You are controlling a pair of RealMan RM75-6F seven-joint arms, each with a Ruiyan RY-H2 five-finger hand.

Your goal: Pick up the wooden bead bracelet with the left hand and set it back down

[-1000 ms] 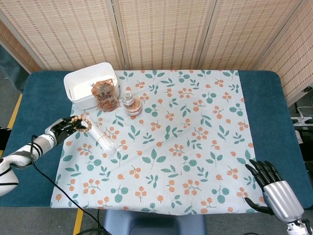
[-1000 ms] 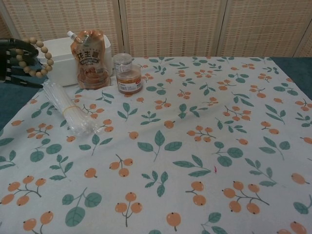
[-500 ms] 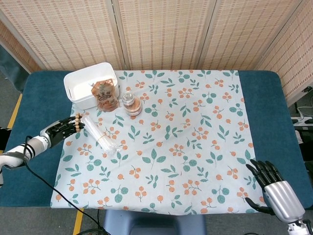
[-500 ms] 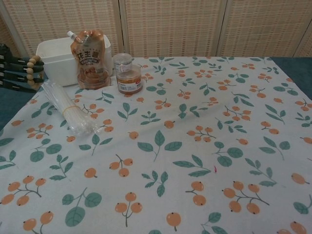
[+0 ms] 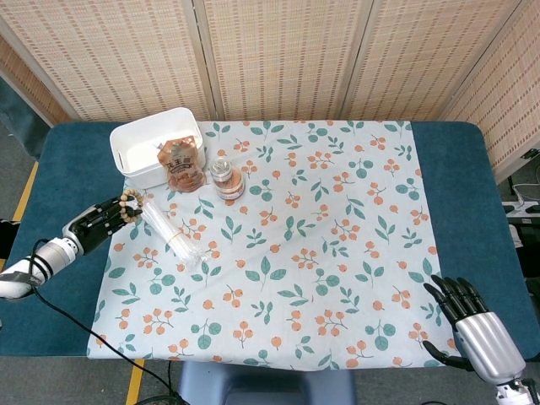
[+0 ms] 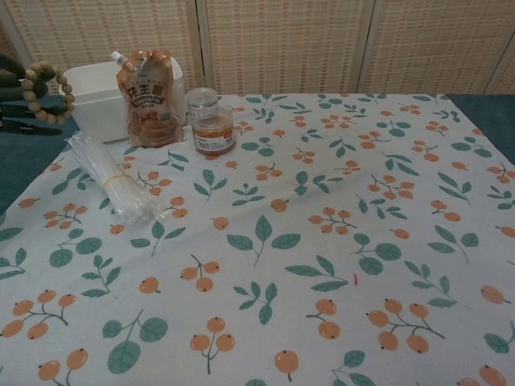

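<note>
One wooden bead bracelet [image 6: 44, 93] hangs looped over our left hand [image 5: 94, 222], whose fingers curl through it, above the table edge. Our right hand [image 5: 474, 329] rests well apart, fingers spread, holding nothing.

My left hand [image 5: 94, 221] has black fingers, a silver wrist and a trailing black cable; my right hand [image 5: 475, 329] is silver-backed with black fingers.

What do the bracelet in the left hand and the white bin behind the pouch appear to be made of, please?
Bracelet: probably wood, with round tan matte beads. White bin: likely plastic, with smooth, uniform walls and rounded corners.
</note>
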